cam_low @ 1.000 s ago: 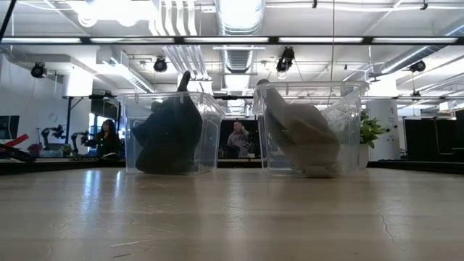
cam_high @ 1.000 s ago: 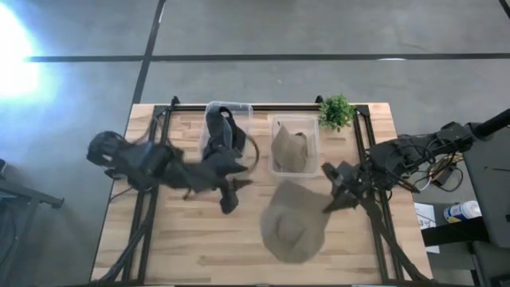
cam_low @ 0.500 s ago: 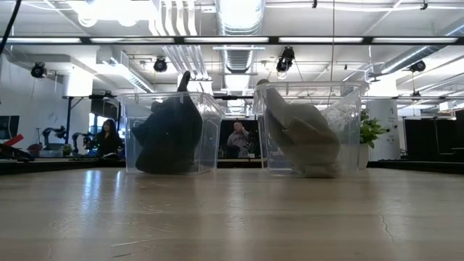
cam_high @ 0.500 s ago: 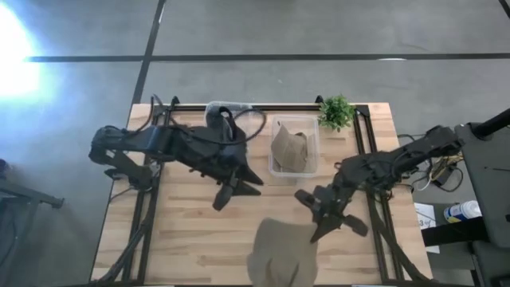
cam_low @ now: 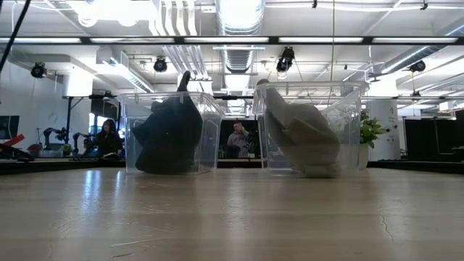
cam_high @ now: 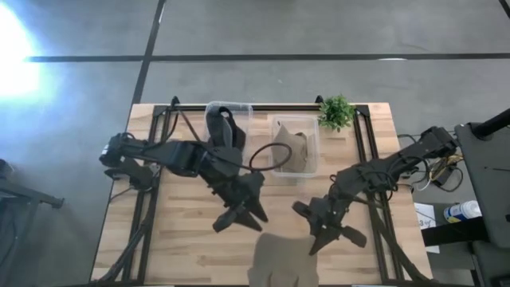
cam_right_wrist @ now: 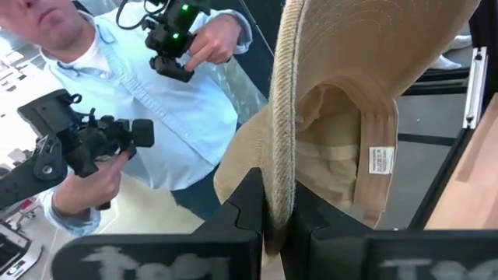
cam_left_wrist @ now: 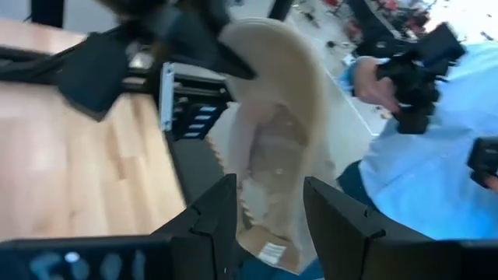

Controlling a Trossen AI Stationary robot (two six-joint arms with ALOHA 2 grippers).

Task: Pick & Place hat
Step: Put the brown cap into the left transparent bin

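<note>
A tan wide-brimmed hat point(cam_high: 280, 257) is lifted over the table's near edge, and the picture's bottom cuts part of it off. My right gripper point(cam_high: 317, 229) is shut on it; the right wrist view shows the hat point(cam_right_wrist: 350, 85) edge-on, with the label inside its crown. My left gripper point(cam_high: 243, 217) is open just left of the hat. In the left wrist view the hat point(cam_left_wrist: 272, 117) hangs ahead of my left gripper point(cam_left_wrist: 268, 214), between its fingers. Whether they touch it I cannot tell. The low view shows neither the hat nor the grippers. My right gripper pinches the edge of the hat's brim point(cam_right_wrist: 282, 148) between its two fingers. The fingers come from the table's right side, slanting toward the near edge. The hat is lifted clear of the table, with its brim standing edge-on out from the fingers.
A clear bin holding a dark hat point(cam_high: 226, 127) and a clear bin holding a tan hat point(cam_high: 293, 150) stand at the table's far side. A small green plant point(cam_high: 336, 112) is at the far right. A person in a light-blue shirt point(cam_right_wrist: 156, 117) holds controllers beyond the near edge.
My right gripper has carried the tan hat from the table's middle right toward the near edge and a little left, and the hat now reaches past that edge. My left gripper has moved from beside the dark-hat bin toward the near edge and the hat.
</note>
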